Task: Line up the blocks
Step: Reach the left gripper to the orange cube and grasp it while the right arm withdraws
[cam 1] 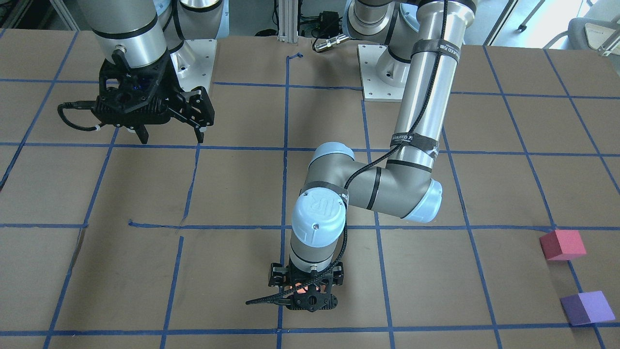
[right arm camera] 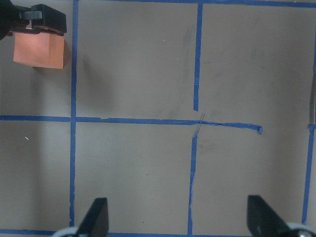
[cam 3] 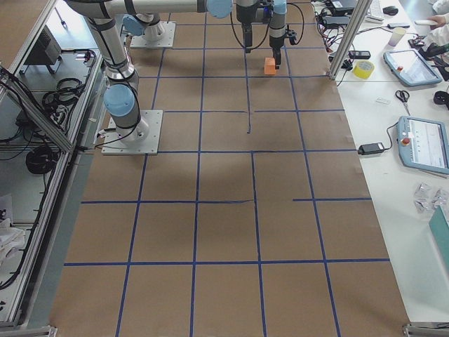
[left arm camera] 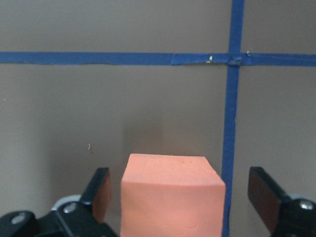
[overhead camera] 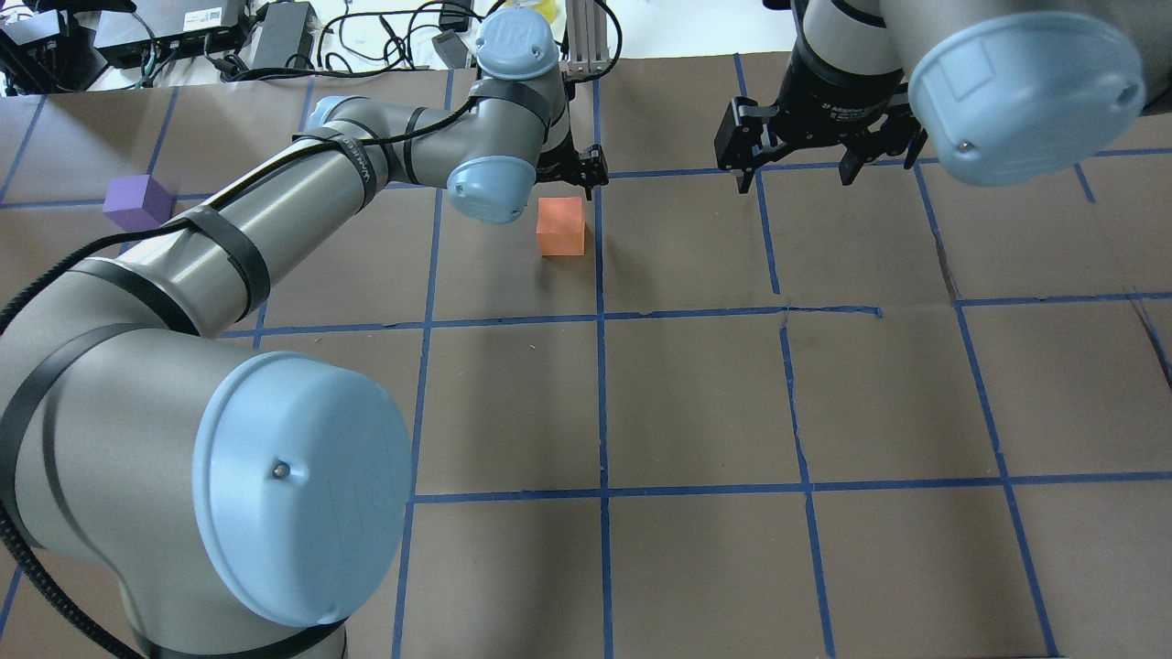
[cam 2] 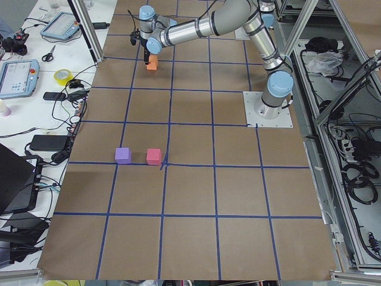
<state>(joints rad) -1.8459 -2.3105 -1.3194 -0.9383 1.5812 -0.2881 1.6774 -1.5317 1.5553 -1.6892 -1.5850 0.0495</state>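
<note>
My left gripper (left arm camera: 180,193) hangs over the far middle of the table (overhead camera: 696,394) with its jaws spread wide, straddling the orange block (overhead camera: 560,226) without pinching it. In the left wrist view, one of the fingers (left arm camera: 101,190) stands just beside the block's left face with a thin gap showing. The other is well off to the right, with a strip of blue tape (left arm camera: 228,148) running between it and the block. The block sits flat on the brown surface, just left of that tape line. My right gripper (overhead camera: 793,174) hovers off to the right at the far side, equally wide open, holding nothing and touching nothing. The pinkish-red block (cam 1: 562,245) and the purple block (cam 1: 587,308) lie side by side with a small gap, far out toward the table's left end, well apart from the orange one.
</note>
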